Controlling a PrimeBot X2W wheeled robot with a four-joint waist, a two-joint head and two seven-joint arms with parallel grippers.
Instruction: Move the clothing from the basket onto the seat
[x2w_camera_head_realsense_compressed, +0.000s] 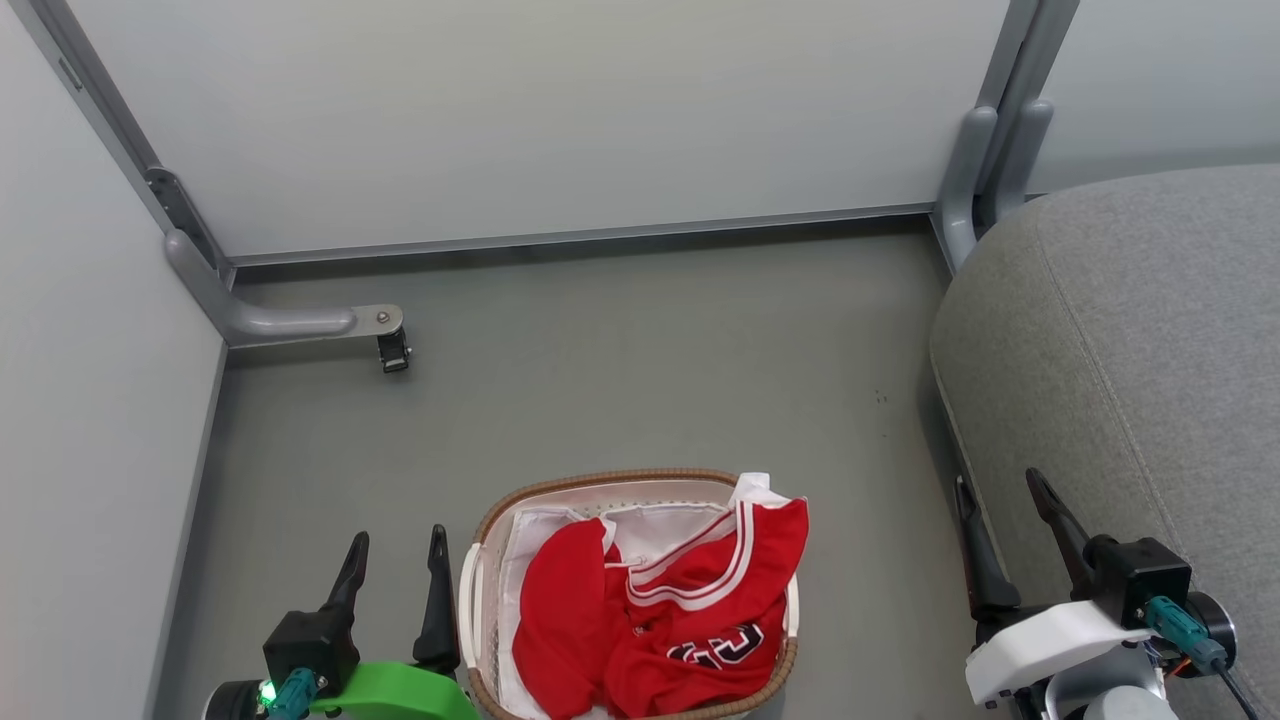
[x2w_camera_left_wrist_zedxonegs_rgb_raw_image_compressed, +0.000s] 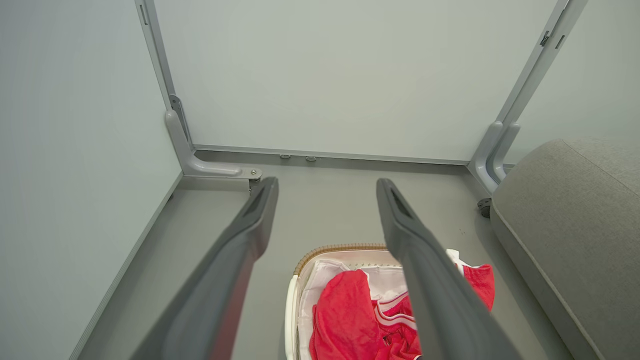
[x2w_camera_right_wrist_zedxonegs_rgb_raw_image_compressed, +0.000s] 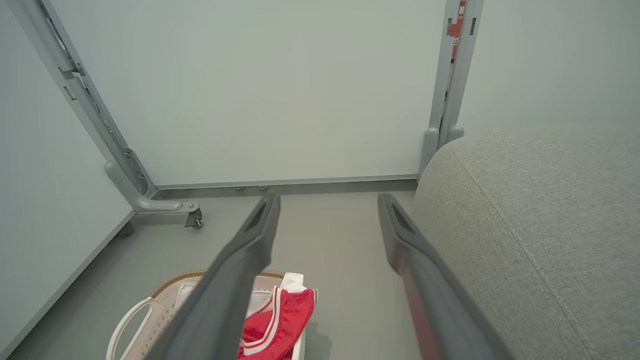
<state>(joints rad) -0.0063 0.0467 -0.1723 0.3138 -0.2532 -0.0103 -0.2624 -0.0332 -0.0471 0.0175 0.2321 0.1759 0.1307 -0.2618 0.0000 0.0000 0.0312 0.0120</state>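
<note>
The seat (x2w_camera_head_realsense_compressed: 1130, 350) is standing off to the right, the basket (x2w_camera_head_realsense_compressed: 600, 480) is sitting on the floor holding the red clothing (x2w_camera_head_realsense_compressed: 680, 610), just right of the nearer left gripper (x2w_camera_head_realsense_compressed: 398, 540), the right gripper (x2w_camera_head_realsense_compressed: 995, 482) hanging by the seat, both gaping empty.

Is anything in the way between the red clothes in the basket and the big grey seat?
Nothing visible is. The red clothes lie in the basket, and bare floor lies between the basket and the grey seat. The right gripper hangs open beside the seat's edge.
</note>
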